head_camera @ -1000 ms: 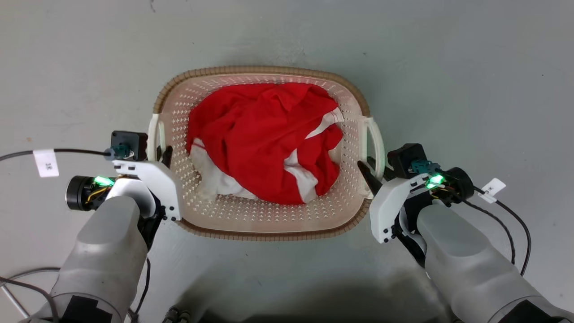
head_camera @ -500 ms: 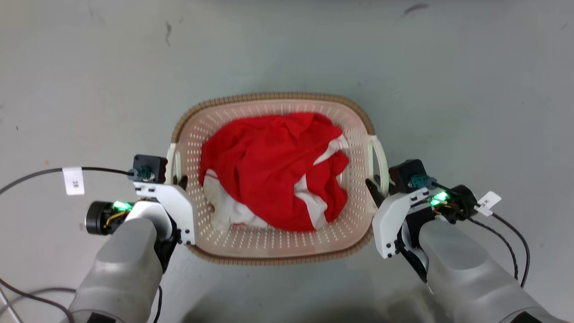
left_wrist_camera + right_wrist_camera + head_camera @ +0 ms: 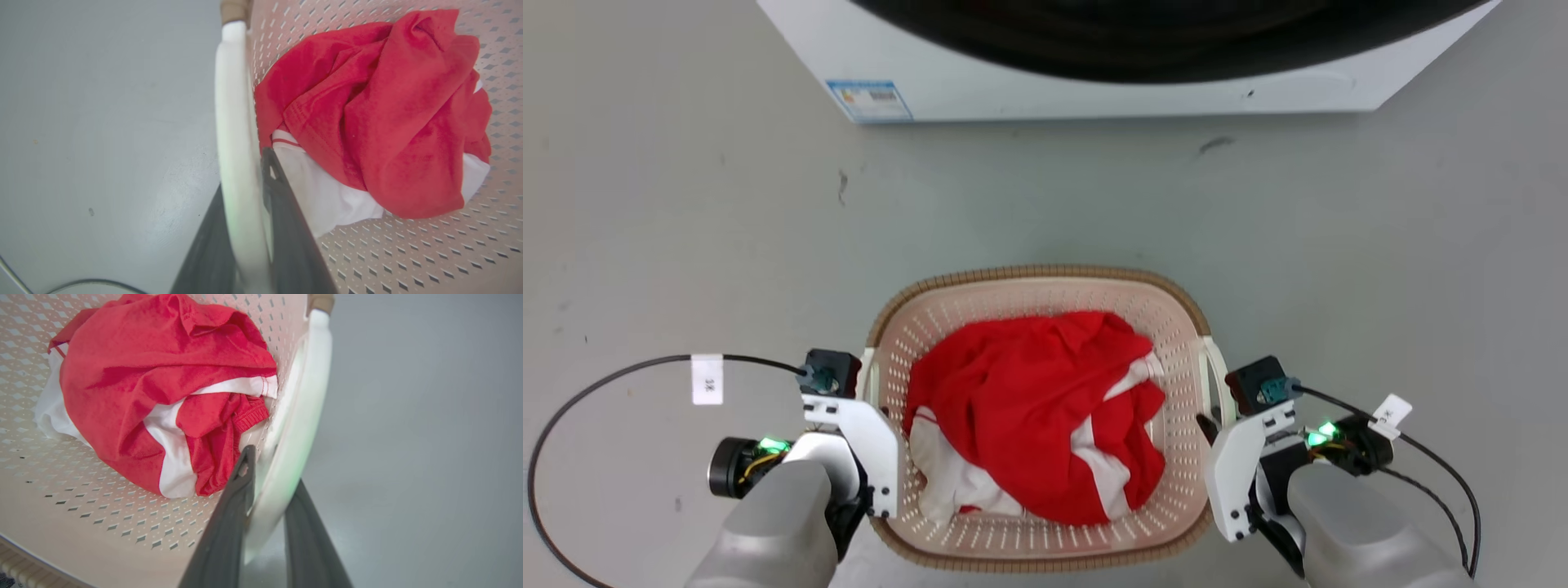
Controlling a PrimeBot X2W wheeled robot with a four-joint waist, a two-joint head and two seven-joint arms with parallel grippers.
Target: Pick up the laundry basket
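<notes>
Finds the laundry basket low and central in the head view, between both arms, well short of the washing machine; cannot tell contact with the grey floor. Notes a red-and-white garment heaped inside. Records the left gripper pinching the white left handle and the right gripper pinching the right handle, one finger inside, one outside. Judges the lift as the step in hand: raise both arms together and level (to avoid tipping the load), keep both pinches firm, avoid pulling the handles apart. Sees a blue-edged sticker on the machine, a white tag on the left cable, another tag on the right; cannot read any.
</notes>
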